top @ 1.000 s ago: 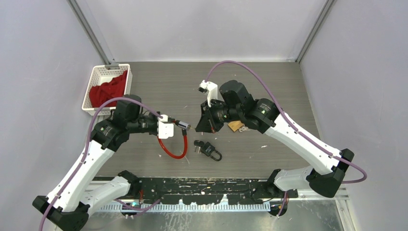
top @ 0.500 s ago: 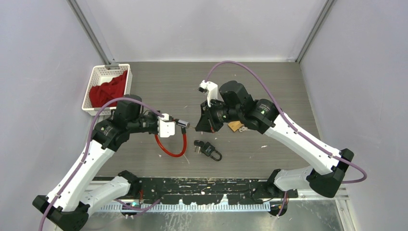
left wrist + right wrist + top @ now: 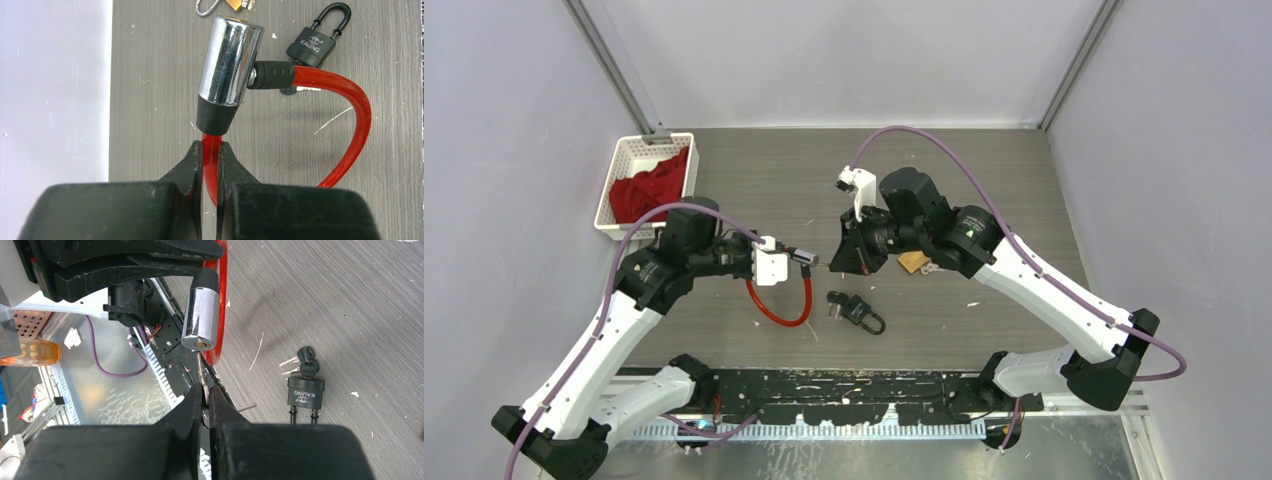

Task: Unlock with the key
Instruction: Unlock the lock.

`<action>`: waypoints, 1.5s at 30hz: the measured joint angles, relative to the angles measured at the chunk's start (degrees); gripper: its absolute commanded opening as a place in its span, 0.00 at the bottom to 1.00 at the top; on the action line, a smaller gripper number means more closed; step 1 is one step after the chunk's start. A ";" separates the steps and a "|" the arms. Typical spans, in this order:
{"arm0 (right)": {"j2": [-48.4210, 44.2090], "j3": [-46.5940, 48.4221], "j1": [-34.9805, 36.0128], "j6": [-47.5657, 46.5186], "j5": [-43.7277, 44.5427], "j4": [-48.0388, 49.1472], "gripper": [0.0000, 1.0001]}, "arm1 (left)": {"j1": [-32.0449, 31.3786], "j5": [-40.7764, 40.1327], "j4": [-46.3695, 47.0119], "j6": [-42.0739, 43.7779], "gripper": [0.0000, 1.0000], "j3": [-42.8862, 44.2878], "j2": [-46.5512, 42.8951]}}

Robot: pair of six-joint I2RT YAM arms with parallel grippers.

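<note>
My left gripper is shut on the red cable of a cable lock, just behind its chrome cylinder, and holds it above the table. The lock also shows in the top view. My right gripper is shut on a thin key whose tip points at the keyhole end of the chrome cylinder, just short of it. In the top view the right gripper faces the cylinder from the right.
A black padlock with keys lies on the table below the grippers, also in the right wrist view. A brass padlock lies under the right arm. A white basket with red cloth stands at the back left.
</note>
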 measured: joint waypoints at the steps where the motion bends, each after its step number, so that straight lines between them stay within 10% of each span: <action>1: 0.00 0.00 0.00 -0.02 0.02 0.00 0.01 | 0.00 0.00 0.00 0.02 0.00 0.00 0.00; 28: 1.90 0.02 0.00 -0.02 1.81 0.74 0.01 | -0.37 -1.11 -0.61 0.15 0.00 0.00 0.42; 45: 2.12 -4.76 -0.07 4.48 4.74 8.15 0.01 | -5.29 -15.04 0.22 -7.48 0.00 0.00 1.99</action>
